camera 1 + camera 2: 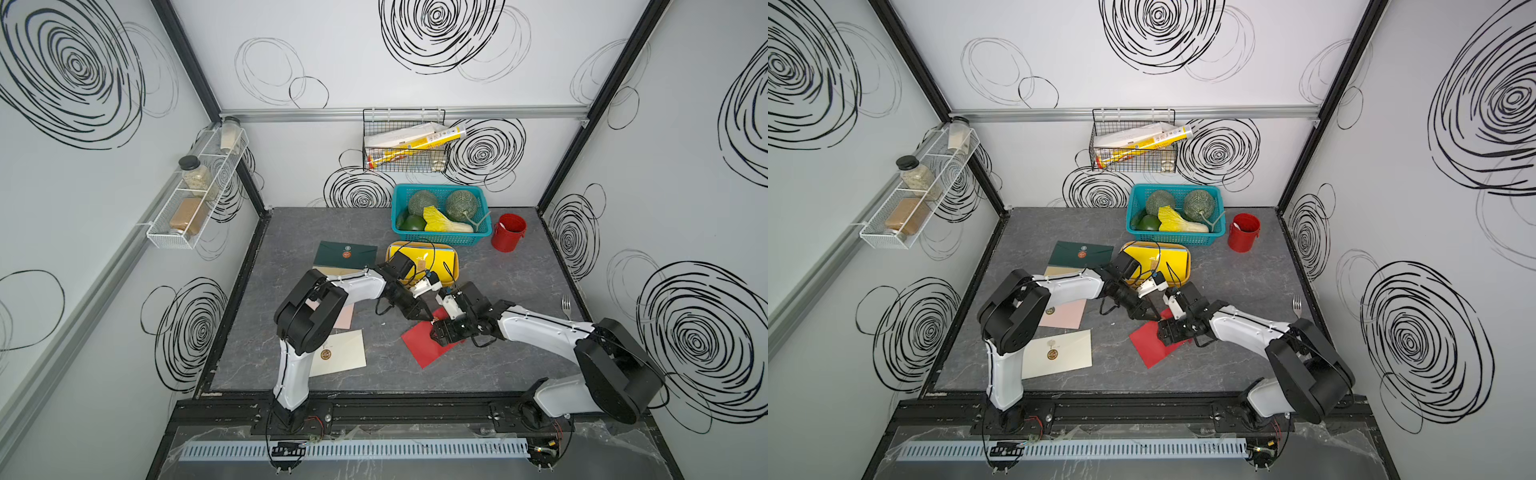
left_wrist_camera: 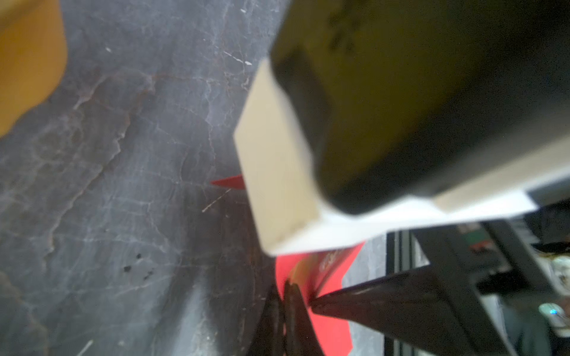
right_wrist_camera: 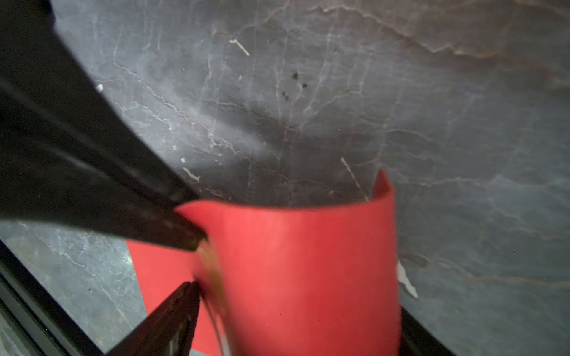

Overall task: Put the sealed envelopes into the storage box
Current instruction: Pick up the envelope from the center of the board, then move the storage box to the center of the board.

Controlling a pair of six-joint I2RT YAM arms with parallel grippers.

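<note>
Nearest the front of the bench, a cream envelope lies flat beside the left arm's base. A pink envelope lies just behind it, partly under that arm. Both are outside the box and untouched.

In the middle lies the red envelope, the one being worked on. The left hand is pressed together on its far corner, pinching the paper so that end is raised off the bench. The right wrist view shows the sheet curling upward. The right hand sits over the same end with its fingers spread, apparently one on each side of the curl and clamping nothing. This looks like help with a lift: thin paper lying flat offers no edge to grasp, so one hand peels a corner up.

Farther back on the left, a tan envelope lies partly under a dark green envelope. Beside them, the box sits just behind the two hands, so the carry should be short. It holds a yellow envelope on top, so the job looks partly done.

At the back are a basket of vegetables and a cup, and a fork lies by the right wall. None of them looks involved.
</note>
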